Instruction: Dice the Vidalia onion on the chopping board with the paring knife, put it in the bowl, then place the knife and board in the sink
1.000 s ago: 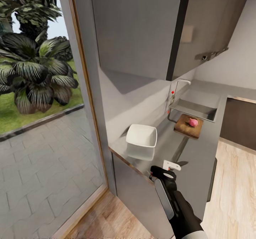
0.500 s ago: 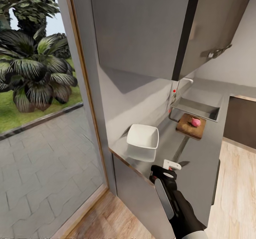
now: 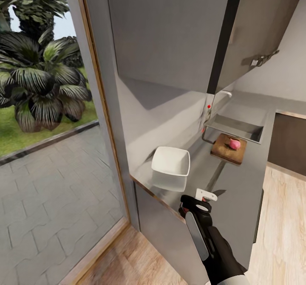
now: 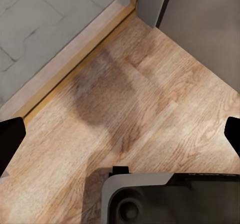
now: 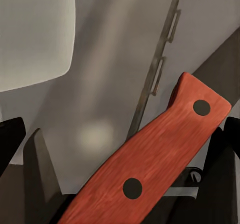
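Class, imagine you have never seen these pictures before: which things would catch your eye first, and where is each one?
The paring knife stands out first: its red-orange handle sits between the jaws of the right gripper, at the near end of the countertop. Next comes the white bowl on that countertop near the window, and farther along the pink Vidalia onion on the chopping board, just before the sink.

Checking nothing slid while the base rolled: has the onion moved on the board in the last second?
No. The onion sits at the same spot on the board beside the sink; the slight shift in the picture is the camera's.
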